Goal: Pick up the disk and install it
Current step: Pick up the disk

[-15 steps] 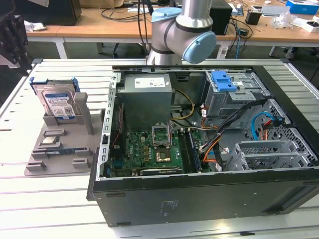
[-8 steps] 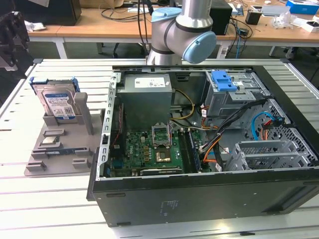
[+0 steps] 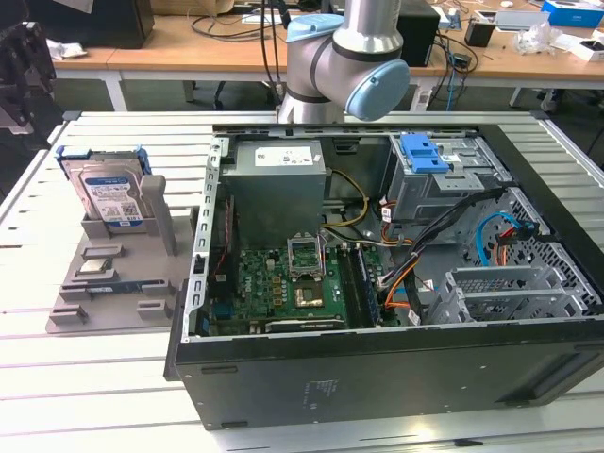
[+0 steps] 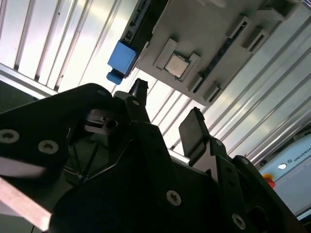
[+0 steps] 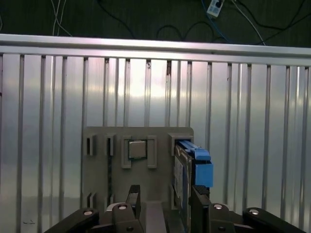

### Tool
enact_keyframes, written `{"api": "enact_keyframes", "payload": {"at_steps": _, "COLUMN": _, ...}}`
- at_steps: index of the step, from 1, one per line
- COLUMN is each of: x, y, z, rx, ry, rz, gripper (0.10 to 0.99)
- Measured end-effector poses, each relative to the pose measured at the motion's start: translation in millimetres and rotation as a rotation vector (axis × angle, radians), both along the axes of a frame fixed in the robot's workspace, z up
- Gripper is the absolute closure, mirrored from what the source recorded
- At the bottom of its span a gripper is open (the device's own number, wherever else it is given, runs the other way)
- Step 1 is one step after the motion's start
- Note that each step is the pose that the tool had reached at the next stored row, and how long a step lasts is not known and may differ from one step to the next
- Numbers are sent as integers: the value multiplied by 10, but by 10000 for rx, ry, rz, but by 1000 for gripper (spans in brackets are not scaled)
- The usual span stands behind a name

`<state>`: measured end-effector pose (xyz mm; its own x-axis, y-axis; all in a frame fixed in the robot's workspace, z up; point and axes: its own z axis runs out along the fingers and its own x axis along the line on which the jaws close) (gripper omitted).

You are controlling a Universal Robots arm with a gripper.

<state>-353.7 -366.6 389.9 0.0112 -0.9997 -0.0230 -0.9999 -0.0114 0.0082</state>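
One robot arm [image 3: 344, 57] at the back of a ribbed metal surface [image 3: 104, 132], behind one open black computer case [image 3: 377, 377] lying on its side. Inside the case, in the exterior view: one big grey power-supply box [image 3: 278, 184] with a white label, one green circuit board [image 3: 274, 283] in front of it, one blue plastic latch piece [image 3: 423, 153] on top of a metal bay, and bundles of coloured cables toward the exterior view's right. To the exterior view's left of the case, just beside it, one grey holder block [image 3: 104, 300] lying flat on the surface. One disk [image 3: 109, 193], silver with a white-and-blue label and a blue frame, standing upright on edge in a slot at the far end of that holder, outside the case. One small square silver chip [image 3: 94, 267] seated flat in a recess of the holder, nearer the camera than the disk. In the first wrist view, the tool [image 5: 165, 191] with two dark fingers [image 5: 133, 194] spread apart and nothing between them, hanging above the holder, the disk on edge just beyond one finger and the chip beyond the gap. In the second wrist view, two fingers likewise parted and empty, with the holder, the chip and the blue corner of the disk's frame beyond them. Tool released, grasping nothing, no contact with the disk to be seen.
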Motion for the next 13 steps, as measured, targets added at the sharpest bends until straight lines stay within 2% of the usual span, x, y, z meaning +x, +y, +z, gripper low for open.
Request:
{"api": "enact_keyframes", "payload": {"at_steps": 2, "x": 0, "y": 0, "z": -2, "rx": 1, "ry": 0, "rz": -285, "gripper": 545}}
{"api": "enact_keyframes", "payload": {"at_steps": 6, "x": 0, "y": 16, "z": -6, "rx": 1, "ry": -2, "rz": -289, "gripper": 545}}
{"api": "enact_keyframes", "payload": {"at_steps": 13, "x": -1, "y": 157, "z": -14, "rx": 2, "ry": -1, "rz": -289, "gripper": 545}}
